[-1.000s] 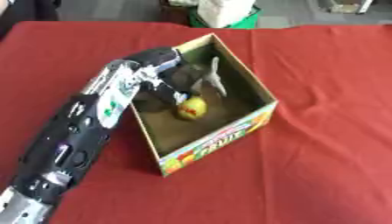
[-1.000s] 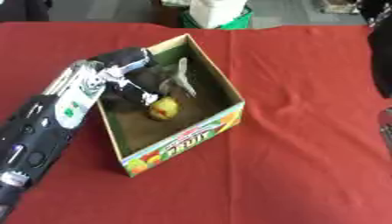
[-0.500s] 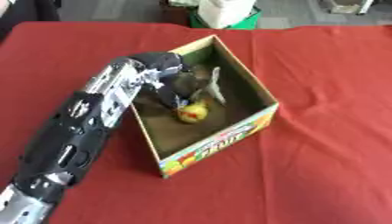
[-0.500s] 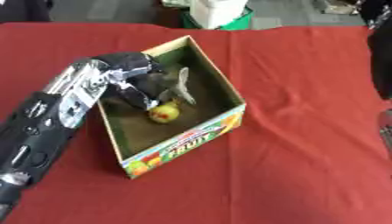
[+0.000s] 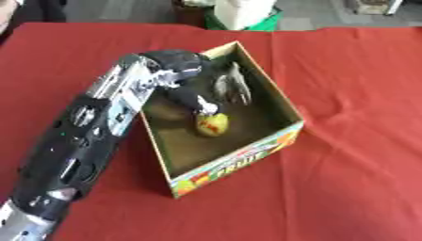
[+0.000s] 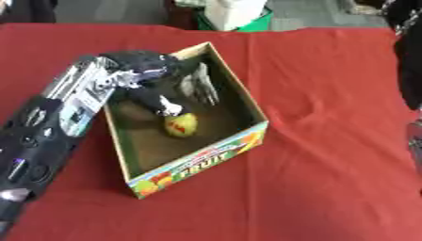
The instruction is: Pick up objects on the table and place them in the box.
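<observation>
A cardboard fruit box (image 5: 239, 164) stands open at the middle of the red table. On its floor lies a yellow and red ball (image 5: 212, 124). My left arm comes in from the lower left and over the box's left wall. My left hand (image 5: 224, 84) is inside the box, open beside a grey object. Its thumb (image 5: 204, 106) points down at the ball, just above it; whether they touch I cannot tell. A dark arm shape with a grey part (image 6: 415, 136) shows at the right edge; it may be my right hand.
A green and white container (image 5: 243, 12) stands beyond the table's far edge. The red cloth (image 5: 354, 141) stretches to the right of and in front of the box.
The ball lies at the same spot on the box floor. My left hand has opened above it, and its wrist has turned a little. The box has shifted slightly.
</observation>
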{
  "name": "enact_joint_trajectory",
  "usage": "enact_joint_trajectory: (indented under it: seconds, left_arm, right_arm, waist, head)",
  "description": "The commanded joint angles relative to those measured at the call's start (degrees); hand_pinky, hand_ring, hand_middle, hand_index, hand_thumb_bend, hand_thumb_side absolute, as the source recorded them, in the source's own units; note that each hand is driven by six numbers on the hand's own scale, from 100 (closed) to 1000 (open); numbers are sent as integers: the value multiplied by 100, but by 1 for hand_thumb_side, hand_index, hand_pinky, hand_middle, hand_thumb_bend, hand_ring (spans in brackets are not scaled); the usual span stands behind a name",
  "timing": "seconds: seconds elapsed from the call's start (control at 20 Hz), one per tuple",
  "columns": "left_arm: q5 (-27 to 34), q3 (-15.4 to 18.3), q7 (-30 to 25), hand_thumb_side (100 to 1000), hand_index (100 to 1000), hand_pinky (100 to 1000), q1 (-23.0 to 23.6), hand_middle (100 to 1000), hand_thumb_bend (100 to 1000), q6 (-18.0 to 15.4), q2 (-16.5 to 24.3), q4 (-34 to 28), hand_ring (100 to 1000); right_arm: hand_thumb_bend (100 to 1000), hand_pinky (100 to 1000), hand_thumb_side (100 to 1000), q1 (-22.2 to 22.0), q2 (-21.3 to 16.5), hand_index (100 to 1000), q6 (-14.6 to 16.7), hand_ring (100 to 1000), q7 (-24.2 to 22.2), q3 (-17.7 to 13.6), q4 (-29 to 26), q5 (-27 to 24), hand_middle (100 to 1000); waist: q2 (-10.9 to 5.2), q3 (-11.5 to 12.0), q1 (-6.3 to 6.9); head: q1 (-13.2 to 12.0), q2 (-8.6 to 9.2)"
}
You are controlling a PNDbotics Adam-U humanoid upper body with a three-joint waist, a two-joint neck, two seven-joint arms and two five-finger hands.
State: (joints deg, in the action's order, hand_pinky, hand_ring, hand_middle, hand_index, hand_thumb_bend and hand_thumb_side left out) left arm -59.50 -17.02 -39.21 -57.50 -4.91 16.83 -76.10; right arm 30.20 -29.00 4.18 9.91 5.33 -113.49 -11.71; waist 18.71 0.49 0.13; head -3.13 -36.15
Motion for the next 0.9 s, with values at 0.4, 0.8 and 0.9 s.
enact_joint_trajectory:
  seconds: [0.4,0.8,0.9]
  left_arm:
    - [514,272,24,1000,970,773,-49,878,194,126,349,-987,848]
    - [1196,1091,583,981,886,656,364,764,100,567,399,-2042,710]
    - [1434,1381,820,980,874,646,592,742,100,777,431,-2423,691]
  right_arm:
    - [100,802,840,17,-98,861,-21,788,33,-57,-110,3,713]
    - [100,800,849,56,-148,863,29,791,120,-94,-110,-108,719]
    - [100,800,847,36,-160,863,35,791,144,-104,-110,-135,720]
  waist:
    - [-210,62,-7]
    - [-399,322,-38]
    - [-453,419,-34]
  head:
    - [78,-30]
    - [218,-340]
    - [245,-382]
